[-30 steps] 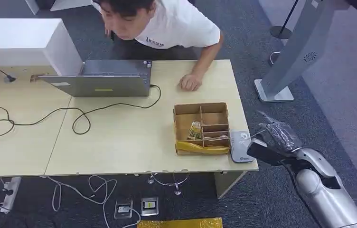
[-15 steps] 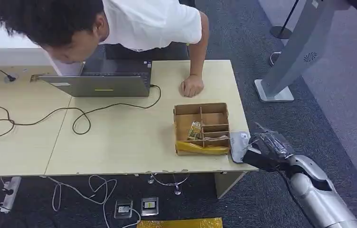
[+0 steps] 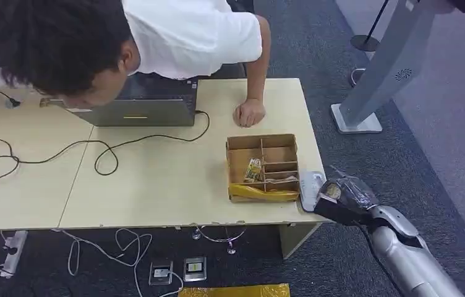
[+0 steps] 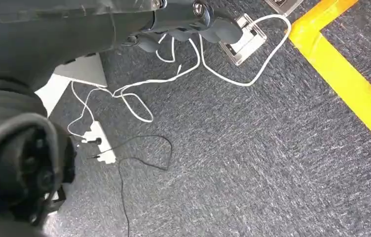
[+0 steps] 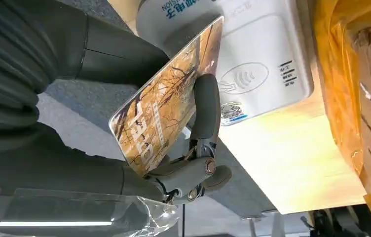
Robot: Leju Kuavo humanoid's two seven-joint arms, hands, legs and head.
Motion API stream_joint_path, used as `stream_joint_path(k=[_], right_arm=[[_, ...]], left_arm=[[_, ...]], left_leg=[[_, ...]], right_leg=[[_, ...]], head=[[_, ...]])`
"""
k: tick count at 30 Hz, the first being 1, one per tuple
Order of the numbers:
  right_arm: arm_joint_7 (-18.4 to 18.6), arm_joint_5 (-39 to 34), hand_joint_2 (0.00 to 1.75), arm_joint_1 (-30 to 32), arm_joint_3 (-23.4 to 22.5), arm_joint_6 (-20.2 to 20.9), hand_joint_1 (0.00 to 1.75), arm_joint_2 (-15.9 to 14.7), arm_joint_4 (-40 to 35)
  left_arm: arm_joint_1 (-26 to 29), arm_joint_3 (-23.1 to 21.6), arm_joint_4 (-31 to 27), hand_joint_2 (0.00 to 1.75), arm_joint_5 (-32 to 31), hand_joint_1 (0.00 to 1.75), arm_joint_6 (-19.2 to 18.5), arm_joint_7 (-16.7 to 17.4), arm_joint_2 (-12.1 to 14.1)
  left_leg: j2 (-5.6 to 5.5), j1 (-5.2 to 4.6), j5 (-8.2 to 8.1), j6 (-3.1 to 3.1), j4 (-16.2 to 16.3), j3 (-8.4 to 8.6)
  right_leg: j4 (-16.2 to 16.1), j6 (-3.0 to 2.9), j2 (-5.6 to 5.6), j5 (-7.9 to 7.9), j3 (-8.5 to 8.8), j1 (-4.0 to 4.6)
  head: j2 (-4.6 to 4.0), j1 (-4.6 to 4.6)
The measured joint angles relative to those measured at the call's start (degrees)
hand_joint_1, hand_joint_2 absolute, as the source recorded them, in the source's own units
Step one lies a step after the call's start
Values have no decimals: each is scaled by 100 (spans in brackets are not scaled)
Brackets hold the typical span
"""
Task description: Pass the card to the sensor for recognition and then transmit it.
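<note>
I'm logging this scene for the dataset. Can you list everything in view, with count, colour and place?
card: 1, orange-brown print, in right hand beside reader
card reader: 1, white, table's near right corner
compartment box: 1, brown cardboard, right part of table
table: 1, light wood
laptop: 1, grey, far side
cable: 1, black, trailing from laptop
power strip: 1, white, on carpet
floor tape: yellow, on carpet
person: 1, white shirt, leaning over table
left hand: hanging over floor
right hand: grips card

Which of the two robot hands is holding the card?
The right hand, beside the white sensor at the table's corner; its fingers pinch the card. The left hand hangs over the floor.
</note>
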Motion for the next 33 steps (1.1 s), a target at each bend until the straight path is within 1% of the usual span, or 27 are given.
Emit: stream_joint_path(k=[10, 16, 23, 27, 33], right_arm=[[-74, 0, 175, -225, 81, -26, 175, 83, 334], [-103, 9, 175, -347, 85, -57, 175, 81, 422], [-20, 17, 175, -481, 79, 15, 175, 16, 391], [31, 46, 175, -617, -41, 140, 175, -69, 212], [63, 114, 175, -917, -310, 153, 175, -150, -61]], left_arm=[[0, -13, 0, 0, 2, 0, -2, 0, 2], [0, -15, 0, 0, 4, 0, -15, 0, 2], [-5, -15, 0, 0, 4, 0, -18, -13, 2], [-7, -15, 0, 0, 4, 0, -20, -20, 4], [-4, -15, 0, 0, 4, 0, -13, -48, 7]], left_leg=[[16, 0, 0, 0, 0, 15], [16, 0, 0, 0, 0, 15], [15, -1, 0, 0, 0, 6], [15, -1, 0, 0, 0, 4], [14, 0, 0, 0, 0, 2]], right_leg=[[0, 1, 19, 2, 9, 0], [0, 2, 19, 2, 10, 0], [1, 2, 15, 2, 5, -1], [2, 2, 15, 2, 3, -1], [2, 2, 12, 2, 1, -1]], head=[[0, 0], [0, 0], [0, 2], [0, -2], [0, 2]])
